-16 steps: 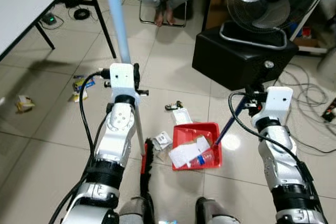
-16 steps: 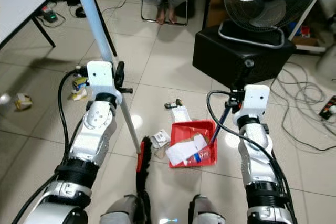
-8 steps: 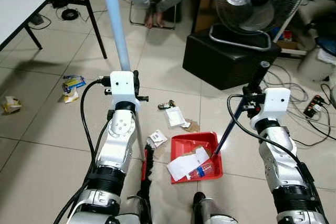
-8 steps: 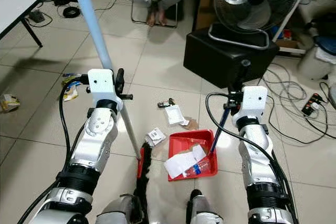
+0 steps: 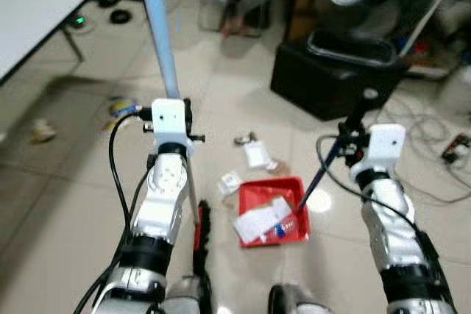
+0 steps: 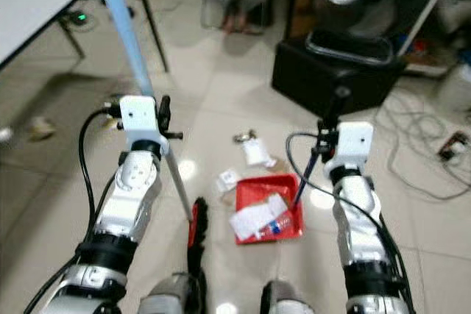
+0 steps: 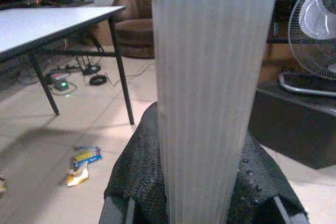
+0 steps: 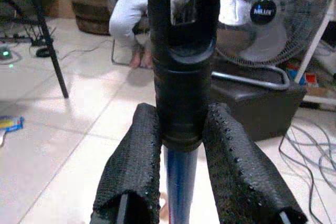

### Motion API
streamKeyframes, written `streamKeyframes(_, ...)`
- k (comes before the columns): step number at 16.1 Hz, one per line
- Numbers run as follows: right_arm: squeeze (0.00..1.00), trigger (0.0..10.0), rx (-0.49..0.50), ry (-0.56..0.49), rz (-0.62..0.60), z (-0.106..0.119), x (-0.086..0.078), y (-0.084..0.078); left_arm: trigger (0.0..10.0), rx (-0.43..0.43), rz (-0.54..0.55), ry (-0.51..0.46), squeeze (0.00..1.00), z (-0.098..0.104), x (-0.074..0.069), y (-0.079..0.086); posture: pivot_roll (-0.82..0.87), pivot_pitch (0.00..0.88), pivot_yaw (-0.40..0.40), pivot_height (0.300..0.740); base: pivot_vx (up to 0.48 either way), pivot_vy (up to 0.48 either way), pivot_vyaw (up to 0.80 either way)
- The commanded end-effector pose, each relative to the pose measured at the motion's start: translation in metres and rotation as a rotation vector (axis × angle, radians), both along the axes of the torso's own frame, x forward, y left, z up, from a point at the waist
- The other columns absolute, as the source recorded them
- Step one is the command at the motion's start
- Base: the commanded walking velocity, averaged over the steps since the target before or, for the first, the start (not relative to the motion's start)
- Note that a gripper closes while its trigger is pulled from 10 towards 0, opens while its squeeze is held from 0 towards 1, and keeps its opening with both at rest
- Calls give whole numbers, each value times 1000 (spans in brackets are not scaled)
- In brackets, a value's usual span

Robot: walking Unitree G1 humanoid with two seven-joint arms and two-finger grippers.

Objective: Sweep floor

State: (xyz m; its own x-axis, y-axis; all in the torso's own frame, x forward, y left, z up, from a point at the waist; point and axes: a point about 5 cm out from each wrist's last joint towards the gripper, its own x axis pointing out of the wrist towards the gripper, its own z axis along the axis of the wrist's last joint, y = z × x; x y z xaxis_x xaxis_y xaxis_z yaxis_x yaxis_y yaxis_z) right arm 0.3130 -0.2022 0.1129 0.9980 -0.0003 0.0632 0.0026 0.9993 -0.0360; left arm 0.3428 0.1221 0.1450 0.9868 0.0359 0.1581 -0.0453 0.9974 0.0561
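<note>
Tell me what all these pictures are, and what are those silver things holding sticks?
Those are a walking robot's two arms. Two pictures come from cameras in its head, looking down; the other two sit on its wrists. Its left gripper squeezes the pale blue broom handle, with black bristles on the tiled floor. Its right gripper squeezes the dark handle of a red dustpan, which already holds paper and a little bottle. More scraps lie ahead, and wrappers sit near a table leg. Behind are a fan and a seated person.
</note>
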Motion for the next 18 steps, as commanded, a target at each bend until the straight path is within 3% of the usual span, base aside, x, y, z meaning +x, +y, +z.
streamKeyframes(1,0,10000,2,-61,-15,13,1,-4,10000,5,-18,-52,0,14,2,-4,-123,179,7,740,0,0,0)
streamKeyframes(8,0,10000,9,-59,-32,11,-3,-5,10000,18,-36,-54,0,16,3,-6,-124,189,25,740,0,0,0)
streamKeyframes(18,0,10000,20,-52,-58,6,-7,-6,10000,38,-64,-50,0,18,4,-7,-118,212,44,740,240,0,0)
